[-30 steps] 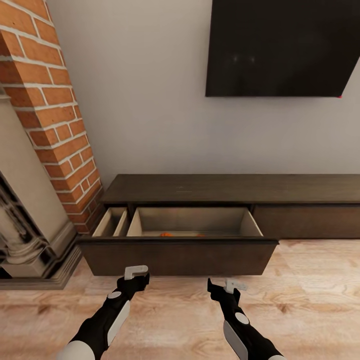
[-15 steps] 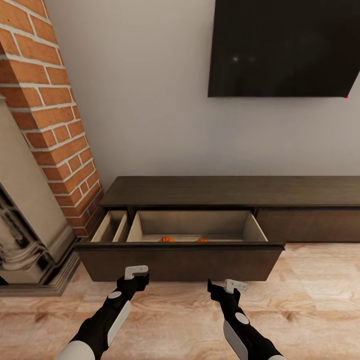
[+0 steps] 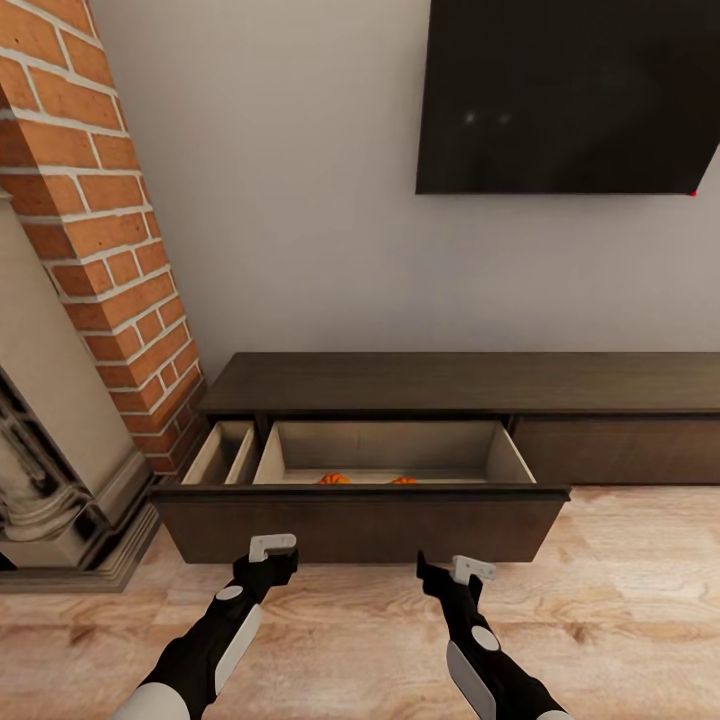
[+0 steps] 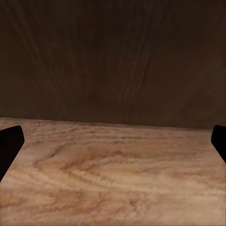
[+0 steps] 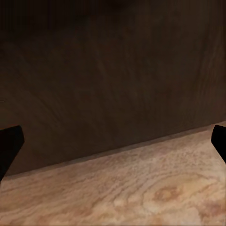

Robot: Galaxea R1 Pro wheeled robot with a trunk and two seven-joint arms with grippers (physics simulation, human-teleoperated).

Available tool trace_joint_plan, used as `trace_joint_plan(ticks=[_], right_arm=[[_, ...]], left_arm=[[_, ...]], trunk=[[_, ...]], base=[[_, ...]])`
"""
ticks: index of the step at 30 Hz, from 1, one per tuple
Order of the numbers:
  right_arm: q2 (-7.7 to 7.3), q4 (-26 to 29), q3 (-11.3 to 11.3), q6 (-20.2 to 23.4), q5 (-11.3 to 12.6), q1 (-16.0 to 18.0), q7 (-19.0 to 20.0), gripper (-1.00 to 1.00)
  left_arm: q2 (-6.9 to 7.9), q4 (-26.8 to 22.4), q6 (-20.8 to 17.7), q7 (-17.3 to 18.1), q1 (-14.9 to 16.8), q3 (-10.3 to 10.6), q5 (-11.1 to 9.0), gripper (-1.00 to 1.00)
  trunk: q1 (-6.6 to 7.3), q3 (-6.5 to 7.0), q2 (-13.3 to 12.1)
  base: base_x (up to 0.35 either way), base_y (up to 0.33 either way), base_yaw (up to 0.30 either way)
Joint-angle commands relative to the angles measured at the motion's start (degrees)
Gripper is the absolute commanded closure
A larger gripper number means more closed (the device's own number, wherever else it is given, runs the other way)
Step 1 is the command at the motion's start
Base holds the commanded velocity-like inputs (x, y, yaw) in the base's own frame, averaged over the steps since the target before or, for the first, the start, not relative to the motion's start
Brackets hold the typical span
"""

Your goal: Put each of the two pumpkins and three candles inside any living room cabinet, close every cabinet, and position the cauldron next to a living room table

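Your left gripper (image 3: 268, 560) and right gripper (image 3: 450, 576) hang just in front of the cabinet (image 3: 470, 385), low over the wood floor (image 3: 620, 600), both spread wide and holding nothing; each wrist view shows its fingertips at the far edges with the dark drawer front (image 3: 360, 520) ahead. The wide left drawer stands pulled out. Deep inside it, just past the front's top edge, the tops of two pumpkins (image 3: 334, 479) peek out side by side. A brick column (image 3: 110, 240) rises at far left, a dark screen (image 3: 570, 95) on the wall above.
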State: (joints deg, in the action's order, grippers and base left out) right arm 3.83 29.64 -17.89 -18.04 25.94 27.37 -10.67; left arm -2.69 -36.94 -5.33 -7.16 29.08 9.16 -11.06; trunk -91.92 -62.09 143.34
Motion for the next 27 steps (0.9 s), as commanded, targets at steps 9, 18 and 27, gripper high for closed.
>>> trace_joint_plan(ticks=[9,18,27], right_arm=[[-0.05,0.0,-0.5,-3.6,0.4,0.1,-0.4,-1.00],[-0.05,-0.1,-0.5,-3.8,0.3,0.1,-0.4,-1.00],[-0.05,-1.4,-0.5,-3.8,0.2,0.1,-0.4,-1.00]], left_arm=[[0.05,0.0,0.5,-0.4,0.0,0.3,-0.6,-1.00],[0.05,0.0,0.5,-0.4,0.0,0.3,-0.6,-1.00],[0.05,0.1,0.5,-0.4,0.0,0.3,-0.6,-1.00]], trunk=[[0.01,-0.05,0.0],[0.01,-0.05,0.0],[0.01,-0.05,0.0]], base=[[0.004,0.000,0.000],[0.084,0.012,0.000],[0.119,0.000,0.000]])
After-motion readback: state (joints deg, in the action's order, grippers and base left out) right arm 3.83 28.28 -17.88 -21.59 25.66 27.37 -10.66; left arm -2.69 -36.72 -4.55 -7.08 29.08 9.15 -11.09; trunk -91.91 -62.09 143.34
